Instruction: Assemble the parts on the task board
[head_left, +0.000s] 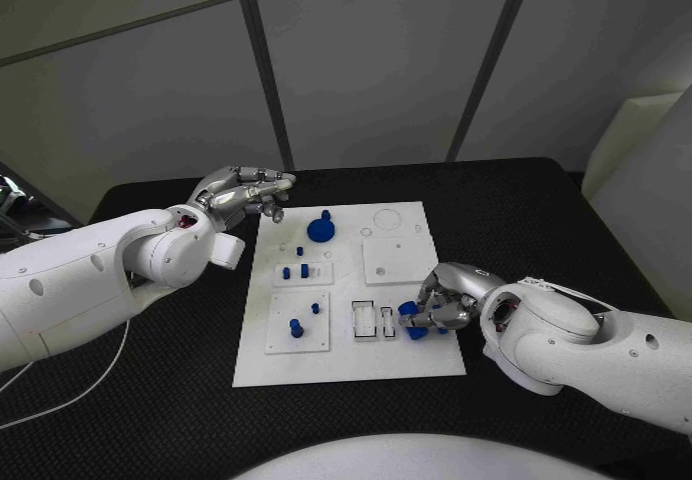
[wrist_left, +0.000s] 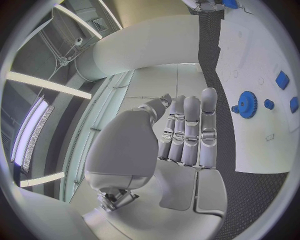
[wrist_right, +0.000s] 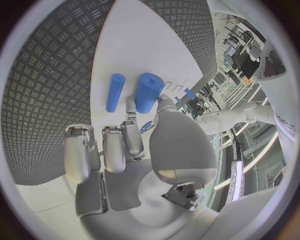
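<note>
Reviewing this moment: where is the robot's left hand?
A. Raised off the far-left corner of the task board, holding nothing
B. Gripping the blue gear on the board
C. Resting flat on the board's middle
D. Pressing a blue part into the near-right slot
A: the left hand hangs beside the task board's far-left corner, nothing in it, apart from the blue gear.

even, dim light; ceiling strip lights glare bright; wrist views bend hard and blur at the rims.

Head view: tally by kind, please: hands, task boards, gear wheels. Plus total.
Hands: 2 (left hand, right hand)
Task board: 1
Blue gear wheel: 1
Total: 4
</note>
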